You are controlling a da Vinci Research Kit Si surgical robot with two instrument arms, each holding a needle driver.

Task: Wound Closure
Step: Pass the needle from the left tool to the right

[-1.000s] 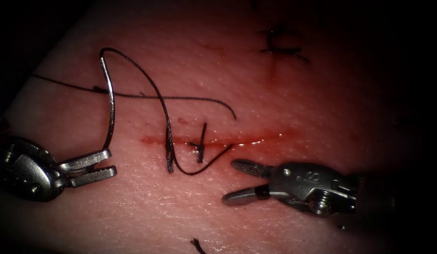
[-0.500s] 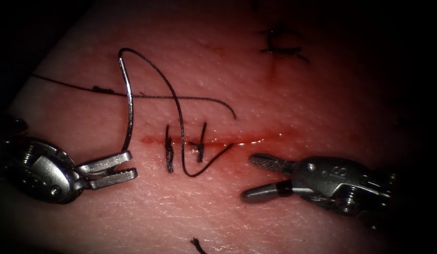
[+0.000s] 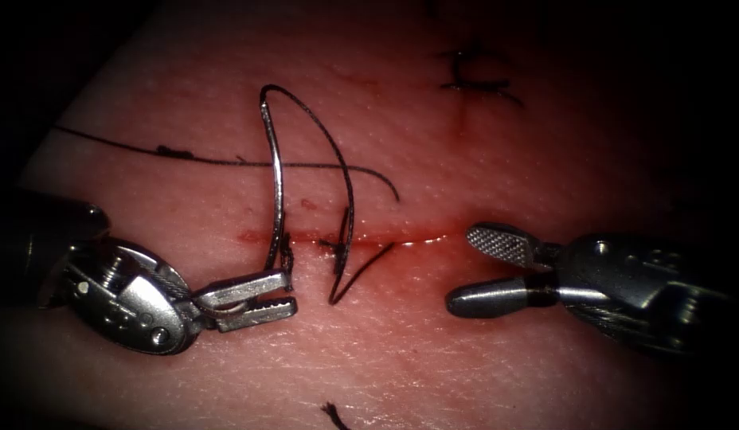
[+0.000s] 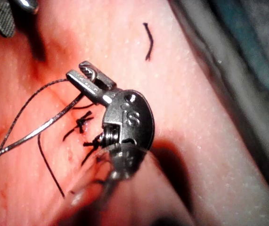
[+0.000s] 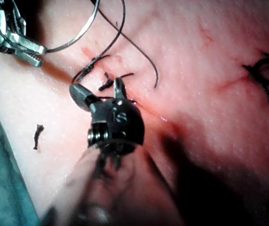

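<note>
While the left tool (image 3: pixel 282 291) hangs onto the needle (image 3: pixel 272 171) right at its pointed end, jaws clamped, the curve rises toward 12 o'clock over the cut (image 3: pixel 361 237) and lies clear of the tissue (image 3: pixel 545 159). Thread (image 3: pixel 338 171) leaves the needle's top end, arcs down toward 5 o'clock, crosses the cut and hooks back up to it on the near side. The right tool (image 3: pixel 481 271) sits at about 3 o'clock from there, jaws spread wide and holding nothing, just off the end of the shiny red fluid (image 3: pixel 421 237).

Other stuff around: two short dark stitch ends (image 3: pixel 340 243) poke up from the cut between the tools, so that spot is pretty crowded. A long loose strand (image 3: pixel 218 162) runs across at 10 o'clock, behind the needle. A finished stitch (image 3: pixel 475 80) sits at 1 o'clock, and a cut end of thread (image 3: pixel 334 414) lies at 6 o'clock.
</note>
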